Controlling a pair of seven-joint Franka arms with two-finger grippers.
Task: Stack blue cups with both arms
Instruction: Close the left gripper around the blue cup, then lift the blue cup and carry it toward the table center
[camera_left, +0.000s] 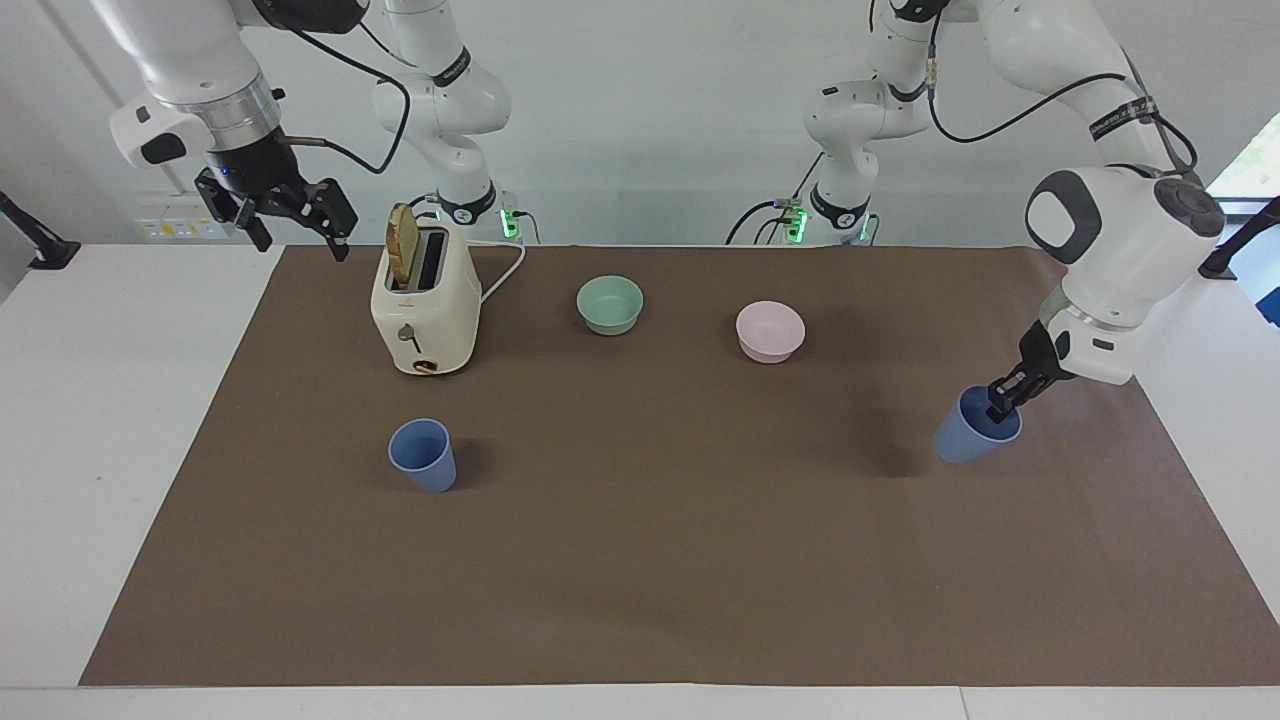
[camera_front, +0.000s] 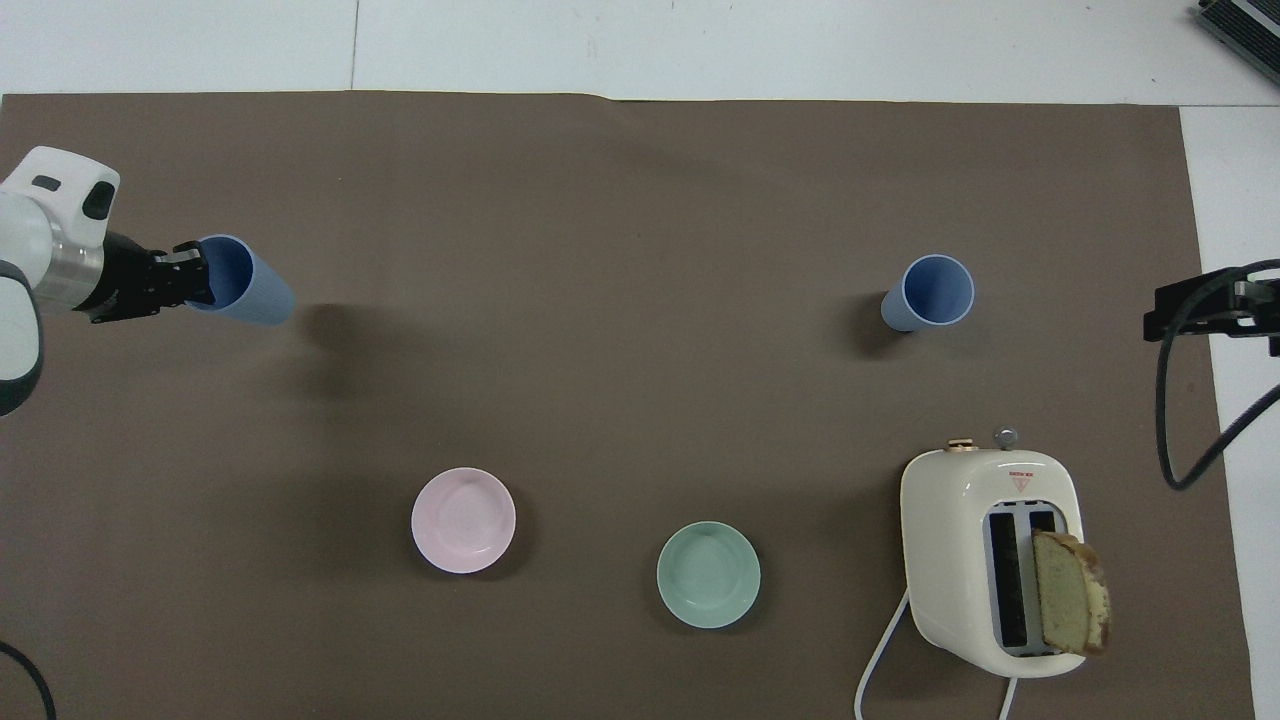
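A white bench (camera_left: 100, 420) carries a wide brown mat (camera_left: 660, 560). On the mat stand a cream toaster (camera_left: 425, 310) at the right arm's end, a mint-green bowl (camera_left: 610, 304) and a pink bowl (camera_left: 770, 331) beside it, and one blue cup (camera_left: 423, 455) farther from the robots than the toaster.

A robotics lab set up as a mock kitchen — two white robot arms (camera_left: 1120, 240) bolted at the far edge of a white table (camera_left: 100, 420) covered by a plain brown mat (camera_left: 640, 560). A cream toaster (camera_left: 425, 305) holding bread, bowls and cups sit on it — bare white wall, trailing cables.
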